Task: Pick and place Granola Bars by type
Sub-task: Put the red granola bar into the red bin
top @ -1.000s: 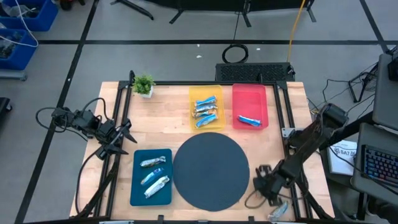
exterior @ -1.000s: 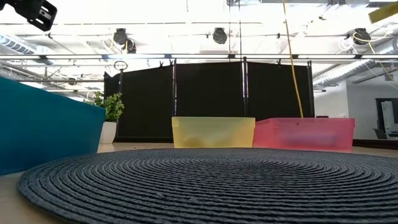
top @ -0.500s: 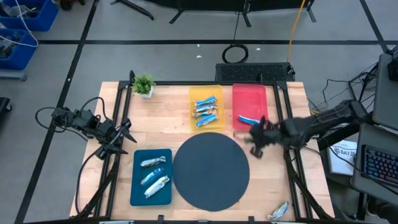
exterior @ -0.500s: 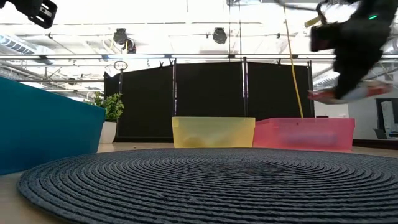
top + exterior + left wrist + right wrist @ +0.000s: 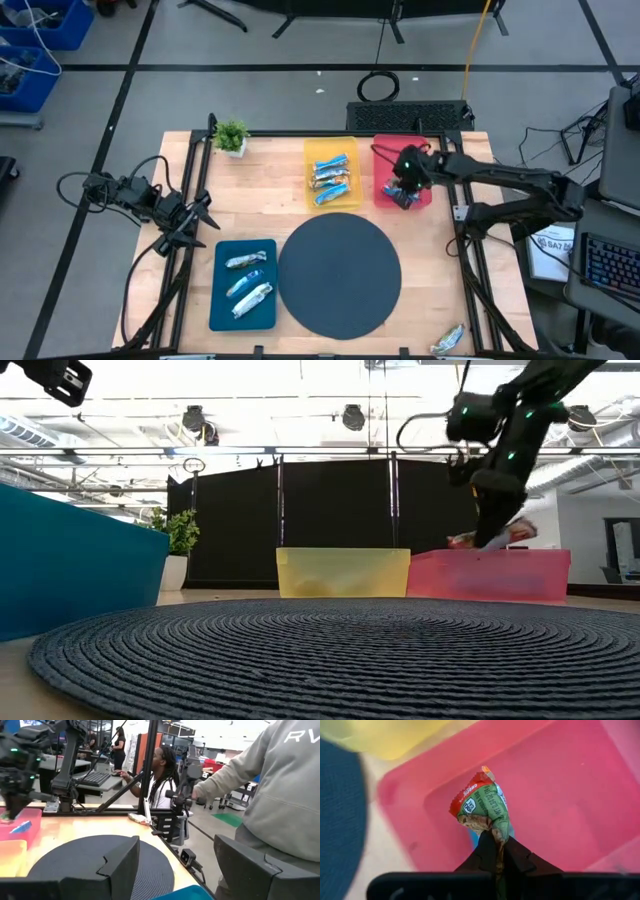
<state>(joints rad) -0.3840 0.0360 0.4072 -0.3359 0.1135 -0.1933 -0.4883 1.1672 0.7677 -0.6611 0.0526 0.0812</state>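
Hanging over the red tray (image 5: pixel 402 150), the right gripper (image 5: pixel 404 186) is pinching a granola bar (image 5: pixel 485 805) between its closed fingers; the wrapper is green and brown with a red end, and it is dangling above the tray's pink floor. In the low view the same bar is sitting just above the tray's rim, tilted, at the tip of the dark arm. A blue-wrapped bar (image 5: pixel 398 196) is lying in the near end of the red tray, mostly hidden under the gripper from above, and a sliver of blue is showing behind the held bar in the right wrist view.

The yellow tray (image 5: pixel 330 147), just beside the red one, is holding a small cluster of blue and silvery bars (image 5: pixel 331 178) stacked along its length. The teal tray (image 5: pixel 222 300), near the front left of the table, is holding three silvery-white bars (image 5: pixel 249 279) with blue marks, lying apart from one another at a slant. One more foil bar (image 5: pixel 448 338) is lying at the table's front right edge, outside every tray.

A round dark woven mat (image 5: pixel 339 272) is sitting between the trays. A small potted plant (image 5: pixel 232 137) is standing at the back left corner. The left gripper (image 5: pixel 197 223) is waiting at the table's left edge, its fingers spread wide.
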